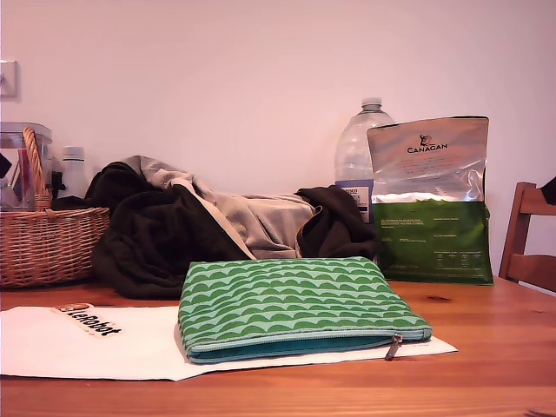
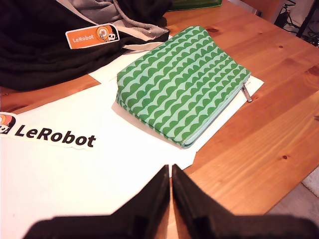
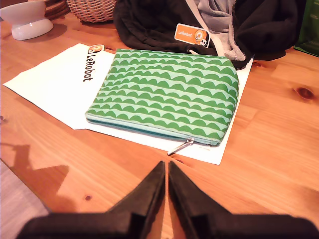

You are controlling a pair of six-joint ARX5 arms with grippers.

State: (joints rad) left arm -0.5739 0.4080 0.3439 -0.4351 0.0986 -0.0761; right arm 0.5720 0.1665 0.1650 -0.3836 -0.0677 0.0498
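A green wave-patterned zip pouch (image 1: 291,304) (image 2: 184,82) (image 3: 167,92) lies flat on a white LeRobot sheet (image 1: 113,343) (image 2: 65,169) (image 3: 60,79) on the wooden table (image 1: 486,347). Its zipper is closed, with the metal pull (image 1: 393,347) (image 3: 180,147) (image 2: 246,93) at one end. My first gripper (image 2: 171,172) is shut, hovering over the sheet's edge short of the pouch. Also shut, my second gripper (image 3: 166,167) sits above bare wood just short of the zipper pull. Neither gripper holds anything. Only a dark bit of each arm shows at the edges of the exterior view.
A pile of dark and grey clothing (image 1: 182,226) (image 2: 60,35) (image 3: 214,22) with an orange LeRobot tag (image 3: 192,34) lies behind the pouch. A wicker basket (image 1: 43,239) stands at the exterior view's left. A water bottle (image 1: 360,148), green Canagan bag (image 1: 430,200) and chair (image 1: 530,239) are right. A white bowl (image 3: 25,22) rests near the basket.
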